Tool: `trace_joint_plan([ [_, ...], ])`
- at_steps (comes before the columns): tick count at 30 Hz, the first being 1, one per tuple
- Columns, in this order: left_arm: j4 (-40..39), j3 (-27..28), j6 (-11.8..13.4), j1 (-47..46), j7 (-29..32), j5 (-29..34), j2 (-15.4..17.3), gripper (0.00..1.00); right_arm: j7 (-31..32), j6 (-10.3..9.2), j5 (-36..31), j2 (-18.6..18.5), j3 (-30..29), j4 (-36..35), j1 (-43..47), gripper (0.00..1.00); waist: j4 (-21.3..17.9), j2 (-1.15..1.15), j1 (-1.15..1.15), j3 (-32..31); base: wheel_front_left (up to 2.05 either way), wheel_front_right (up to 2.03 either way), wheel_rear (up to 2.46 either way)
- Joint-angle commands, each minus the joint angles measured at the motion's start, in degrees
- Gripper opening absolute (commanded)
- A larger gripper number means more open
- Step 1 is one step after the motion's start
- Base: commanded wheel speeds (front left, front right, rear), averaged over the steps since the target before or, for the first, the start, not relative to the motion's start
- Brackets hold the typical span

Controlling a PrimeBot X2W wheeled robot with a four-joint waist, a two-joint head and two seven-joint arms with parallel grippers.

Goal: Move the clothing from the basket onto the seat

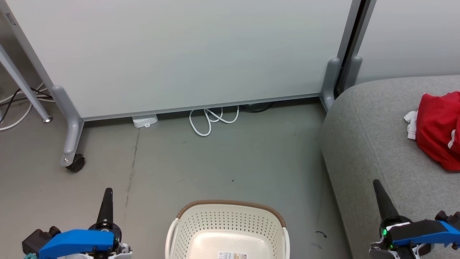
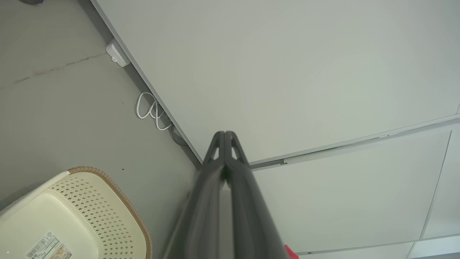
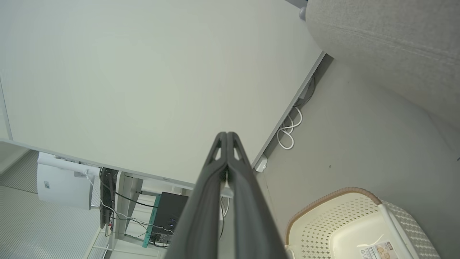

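Left claw, fingers pressed together tip to tip, nothing held; raised above the floor at the lower left of the head view. Right claw, likewise closed with nothing between its 2 fingers, seen against the near edge of the seat. Between the 2 claws, at the bottom edge, the basket on the floor, its pale bottom and a printed label showing. Well apart from it, up on the seat at the far right, the clothing: a crumpled red heap with white bits along its left side. Beyond, a pale partition panel on a caster, with a looped white cable beneath it.
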Motion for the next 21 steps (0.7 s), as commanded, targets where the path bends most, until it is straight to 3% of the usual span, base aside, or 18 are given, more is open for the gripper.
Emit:
trace_joint_plan([
  [1,-0.76,0.54,-0.06,-1.36,0.35,-1.3,0.05,0.0,0.36,0.03,1.55,-0.41,-0.14,-0.71,-1.21,0.0,-0.01,0.0,0.0,0.0,0.0,0.0,0.0],
  [21,-2.14,2.34,-0.08,-2.54,2.79,-9.14,-0.44,0.0,1.7,0.04,11.28,-0.46,-0.45,-1.44,-2.12,0.0,-0.17,0.0,0.0,0.06,0.0,0.0,0.0],
])
